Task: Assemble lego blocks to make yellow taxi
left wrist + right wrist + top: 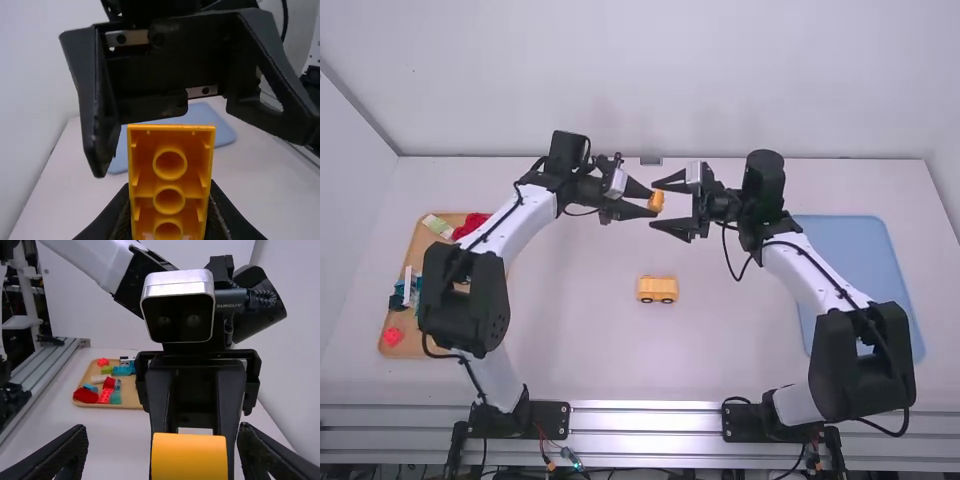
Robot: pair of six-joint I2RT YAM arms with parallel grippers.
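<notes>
Currently, left gripper (pixel 650 200): raised near mid-counter, its two black fingers closed on opposite sides of a yellow-orange block.
Held block (pixel 656 202): one piece, off the counter; its hollow side, with a row of round tubes, faces the left wrist camera, while a smooth side shows in the right wrist view.
Right gripper (pixel 654 206): fingers spread wide, facing the left gripper; the held block sits in the opening between the fingertips, with a gap on either side of it.
Partly built taxi (pixel 657 289): one item, yellow-orange, with dark wheels, upright on the counter (pixel 590 350), nearer the arm bases than the grippers are, and apart from both.
Tan tray (pixel 131 393): one, on the counter at the left arm's side.
Tray contents: assorted loose pieces, among them a curved red piece (pixel 86 395), a studded red block (pixel 105 396), a teal block (pixel 121 371), a green block (pixel 107 370) and a light blue piece (pixel 91 388).
Blue mat (pixel 903 290): one, flat on the counter at the right arm's side, partly behind that arm in the high view.
Small grey piece (pixel 651 160): one, at the counter's far edge.
</notes>
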